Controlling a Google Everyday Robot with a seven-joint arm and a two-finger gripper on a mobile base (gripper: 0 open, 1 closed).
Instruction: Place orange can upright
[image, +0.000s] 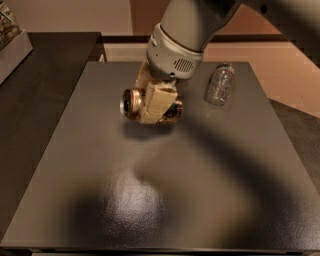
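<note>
Grasps the orange can (131, 103) sideways between the 2 clamped fingers of the gripper (152, 104), over the table (150, 200).

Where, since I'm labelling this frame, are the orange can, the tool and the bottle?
orange can (131, 103), camera view, on its silver end.
tool (154, 104), camera view, between its fingertips, shut round the can, upper centre.
bottle (220, 84), camera view, on its clear body.
</note>
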